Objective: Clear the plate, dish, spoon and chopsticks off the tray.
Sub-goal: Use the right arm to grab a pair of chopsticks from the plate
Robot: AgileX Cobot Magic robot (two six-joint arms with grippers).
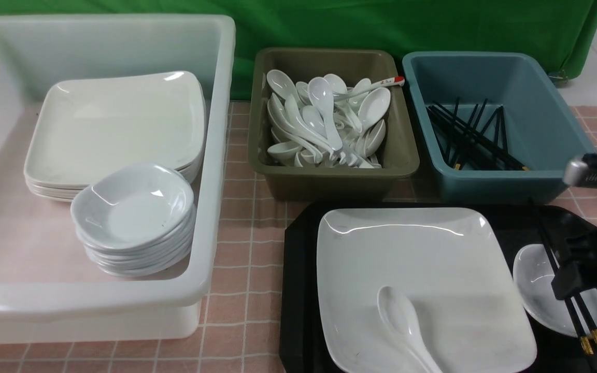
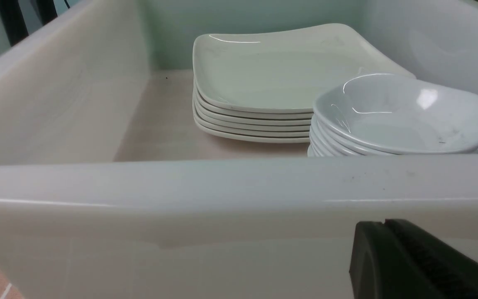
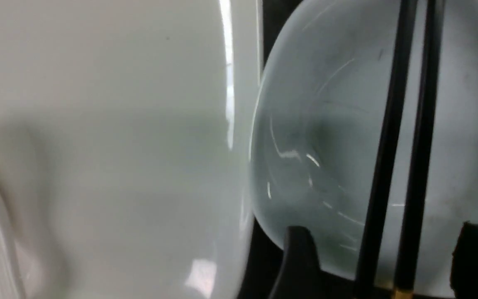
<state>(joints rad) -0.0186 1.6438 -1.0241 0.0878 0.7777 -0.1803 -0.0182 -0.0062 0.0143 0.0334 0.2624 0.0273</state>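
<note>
Your right gripper (image 3: 382, 232) had its jaws spread astride the chopsticks (image 3: 388, 124) lying across the dish (image 3: 313, 104), while your left gripper (image 2: 384, 226) had its jaws pressed together.

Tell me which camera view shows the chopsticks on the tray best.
The front view: the chopsticks lie across the dish, nearly full length, gold bands visible, though the right gripper covers their middle. The right wrist view shows only a close section. The left wrist view shows none.

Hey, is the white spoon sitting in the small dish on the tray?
No, the spoon lies on the plate; only the chopsticks rest across the dish.
</note>
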